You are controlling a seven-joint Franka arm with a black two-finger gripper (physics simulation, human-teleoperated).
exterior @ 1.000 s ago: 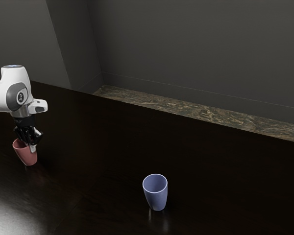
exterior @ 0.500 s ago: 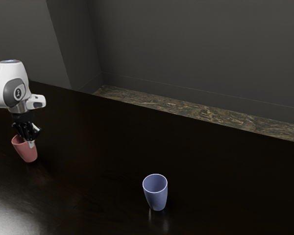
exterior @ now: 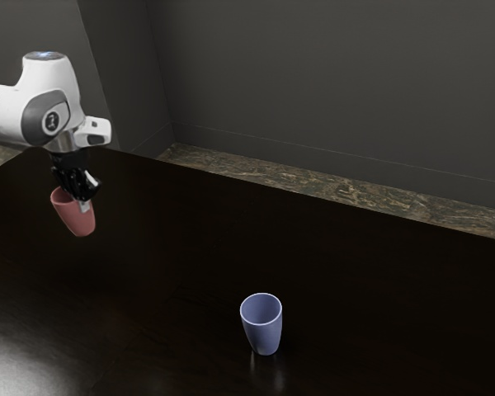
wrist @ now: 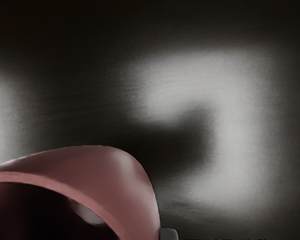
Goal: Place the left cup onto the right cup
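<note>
Pinching the pink cup (exterior: pixel 73 216) at its rim with the black gripper (exterior: pixel 82 201), closed on one side of the lip; too small to tell which finger sits inside. Hanging from that pinch with the mouth up and the body leaning, well above the dark table (exterior: pixel 355 272), at the exterior view's far left. Probably tilted because gripped off-centre at the lip and not around the body. Leaves the base bare and free to go into another cup, which suits the stacking. In the wrist view, the pink rim (wrist: pixel 90 167) just under the hand, with glossy tabletop well below and no contact between them.

Standing upright with its mouth open, nearer the camera and well toward the exterior view's right: the blue cup (exterior: pixel 261 323), the target, well apart from the carried one.

Judged to be in the carrying step, with the pick done and the placing not yet begun. Next, needing a move toward the exterior view's right and nearer, the pink base centred over the blue mouth, then a slow descent before letting go. Risk with this tilt: catching the blue rim and tipping that cup over
</note>
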